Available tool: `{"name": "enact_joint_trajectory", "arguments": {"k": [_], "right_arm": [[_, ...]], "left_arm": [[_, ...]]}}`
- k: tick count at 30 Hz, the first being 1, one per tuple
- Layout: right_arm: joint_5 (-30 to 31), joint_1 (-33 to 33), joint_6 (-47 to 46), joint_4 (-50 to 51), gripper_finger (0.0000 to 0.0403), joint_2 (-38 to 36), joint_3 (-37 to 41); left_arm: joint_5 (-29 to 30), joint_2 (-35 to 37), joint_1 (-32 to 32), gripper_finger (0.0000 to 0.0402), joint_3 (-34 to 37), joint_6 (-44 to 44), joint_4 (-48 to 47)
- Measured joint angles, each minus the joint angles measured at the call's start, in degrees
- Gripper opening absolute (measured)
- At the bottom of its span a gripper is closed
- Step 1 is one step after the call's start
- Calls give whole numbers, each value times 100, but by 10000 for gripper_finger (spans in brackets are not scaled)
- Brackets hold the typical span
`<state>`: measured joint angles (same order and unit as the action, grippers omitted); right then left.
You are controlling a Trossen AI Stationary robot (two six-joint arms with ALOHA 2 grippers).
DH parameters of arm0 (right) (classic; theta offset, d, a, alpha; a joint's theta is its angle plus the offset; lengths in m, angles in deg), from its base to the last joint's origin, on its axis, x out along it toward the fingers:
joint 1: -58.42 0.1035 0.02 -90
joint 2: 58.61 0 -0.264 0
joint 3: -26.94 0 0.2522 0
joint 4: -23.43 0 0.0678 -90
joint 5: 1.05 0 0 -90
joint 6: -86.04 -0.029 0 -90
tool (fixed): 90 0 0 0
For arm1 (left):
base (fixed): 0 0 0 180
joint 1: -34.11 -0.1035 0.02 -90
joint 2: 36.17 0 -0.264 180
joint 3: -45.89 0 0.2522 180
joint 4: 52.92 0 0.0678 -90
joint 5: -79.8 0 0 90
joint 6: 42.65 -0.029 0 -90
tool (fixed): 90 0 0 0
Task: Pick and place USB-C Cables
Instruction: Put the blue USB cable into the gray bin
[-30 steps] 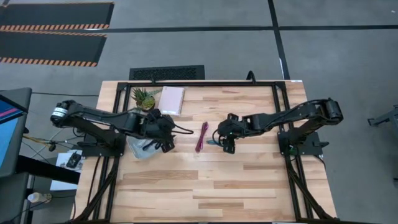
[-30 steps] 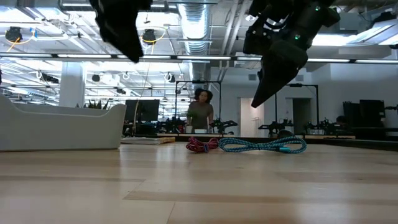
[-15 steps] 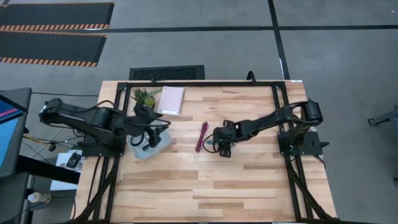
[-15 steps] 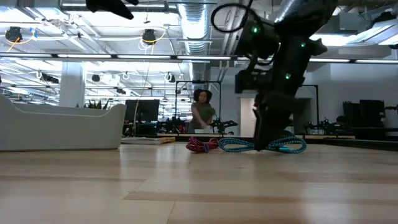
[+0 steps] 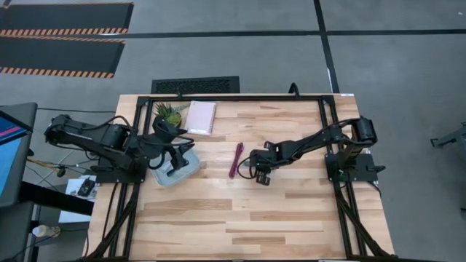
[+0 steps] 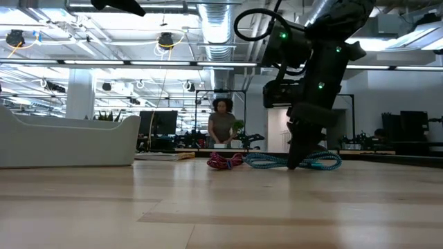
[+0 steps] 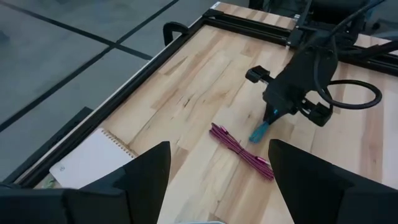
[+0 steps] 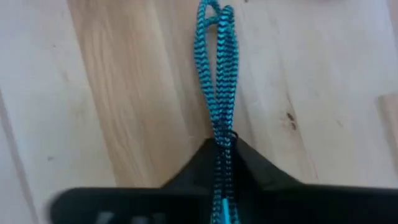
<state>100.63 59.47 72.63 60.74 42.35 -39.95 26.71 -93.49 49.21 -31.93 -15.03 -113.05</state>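
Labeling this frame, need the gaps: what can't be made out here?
- Black and white cables: in no view. The tray interior is covered by the left arm in the high view, and its wall hides it in the low view.
- Teal cable: the right claw covers its near end in the right wrist view.
- Teal cable lifted or still on the table: unclear.

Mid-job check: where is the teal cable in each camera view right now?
High: hidden under the right gripper.
Low: teal cable on the table, right of centre.
Left wrist: tip below the right gripper.
Right wrist: centre, between the fingers.
Shared landmark: magenta cable alongside.
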Motion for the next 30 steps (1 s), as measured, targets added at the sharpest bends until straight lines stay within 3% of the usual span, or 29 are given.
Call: {"name": "enact_joint_trajectory", "arguments": {"k": [3, 6, 9, 13, 16, 21, 26, 30], "right_arm": [[34, 20, -29, -177, 16, 42, -3], [48, 61, -97, -645, 24, 18, 45], [89, 47, 106, -1778, 18, -213, 13], [69, -89, 325, -2542, 7, -794, 17], [42, -177, 572, -3008, 14, -1351, 25], [-465, -264, 930, -4322, 11, -1980, 11], [-1029, -262, 1030, -5549, 12, -1916, 7], [-1072, -264, 1029, -6123, 13, -1558, 7]], "left_arm": [[109, 0, 0, 260, 1, 1, 1], [323, 0, 17, 260, 10, -89, 126], [602, 2, 112, 260, 101, -535, 696], [524, 264, 194, 260, 324, -1223, 1654], [243, 590, 192, 260, 697, -1722, 2410], [-672, 1295, 111, 260, 1902, -2936, 5148], [-1634, 1543, -188, 260, 3219, -3661, 7835], [-2374, 1381, -601, 260, 3550, -3347, 8469]]}}
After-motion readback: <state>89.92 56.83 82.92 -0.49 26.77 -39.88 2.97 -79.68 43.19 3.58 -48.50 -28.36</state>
